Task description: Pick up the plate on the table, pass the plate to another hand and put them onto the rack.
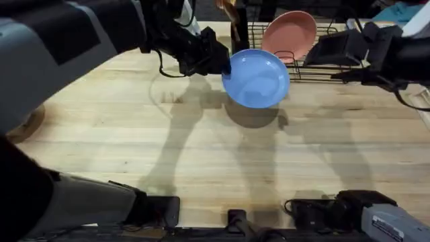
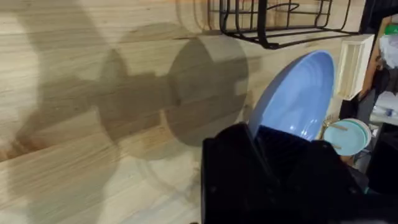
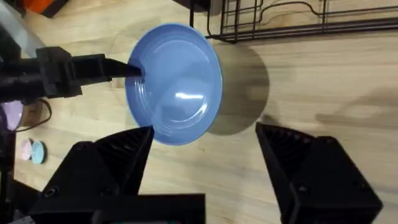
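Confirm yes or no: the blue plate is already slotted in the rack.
No. The left gripper holds the blue plate by its rim above the table, short of the rack.

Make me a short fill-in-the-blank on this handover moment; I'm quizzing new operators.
1. The blue plate is held at its rim by the ____ gripper.
2. The right gripper has its fingers ____.
3. The plate already in the rack is ____ in colour.

Missing words: left; open; pink
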